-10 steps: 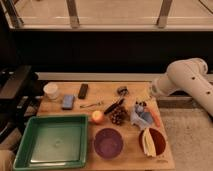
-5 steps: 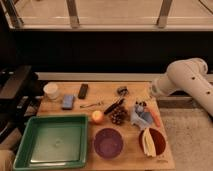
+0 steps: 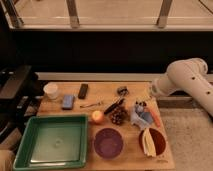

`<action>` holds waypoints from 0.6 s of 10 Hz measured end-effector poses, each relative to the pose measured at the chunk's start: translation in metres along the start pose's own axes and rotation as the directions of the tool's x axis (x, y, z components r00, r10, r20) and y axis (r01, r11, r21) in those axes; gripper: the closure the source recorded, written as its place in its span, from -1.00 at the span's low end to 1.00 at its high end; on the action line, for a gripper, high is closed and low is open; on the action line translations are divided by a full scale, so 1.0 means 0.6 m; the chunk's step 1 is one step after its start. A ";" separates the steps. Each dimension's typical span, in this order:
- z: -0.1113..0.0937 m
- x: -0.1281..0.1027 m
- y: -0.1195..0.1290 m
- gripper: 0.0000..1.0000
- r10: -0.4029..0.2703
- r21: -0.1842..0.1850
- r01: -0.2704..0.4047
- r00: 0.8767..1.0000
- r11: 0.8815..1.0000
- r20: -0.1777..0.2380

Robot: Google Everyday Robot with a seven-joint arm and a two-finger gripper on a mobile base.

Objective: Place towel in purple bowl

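Observation:
The towel (image 3: 140, 117) is a crumpled blue-grey cloth on the wooden table (image 3: 100, 97), right of centre. The purple bowl (image 3: 108, 143) stands empty near the table's front edge, left of and nearer than the towel. My white arm (image 3: 185, 80) reaches in from the right. My gripper (image 3: 140, 105) is well above the table, near the far edge of the towel.
A green tray (image 3: 52, 141) sits at the front left. A red bowl (image 3: 153, 141) with pale slices stands right of the purple bowl. A pine cone (image 3: 118, 116), an orange fruit (image 3: 97, 116), a carrot (image 3: 155, 116), a blue sponge (image 3: 68, 101), a white cup (image 3: 51, 91) and a black bar (image 3: 83, 90) lie around.

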 end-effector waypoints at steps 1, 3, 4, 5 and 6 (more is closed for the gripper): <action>0.000 0.000 0.000 -0.25 0.000 0.000 0.000 1.000 1.000 0.000; 0.000 0.000 0.000 -0.25 0.000 0.000 0.000 1.000 1.000 0.000; 0.001 -0.001 0.000 -0.25 -0.002 -0.002 0.002 1.000 1.000 0.003; 0.005 -0.003 0.001 -0.25 -0.002 -0.005 0.002 1.000 1.000 0.014; 0.018 -0.007 0.000 -0.25 -0.003 -0.004 0.003 1.000 1.000 0.027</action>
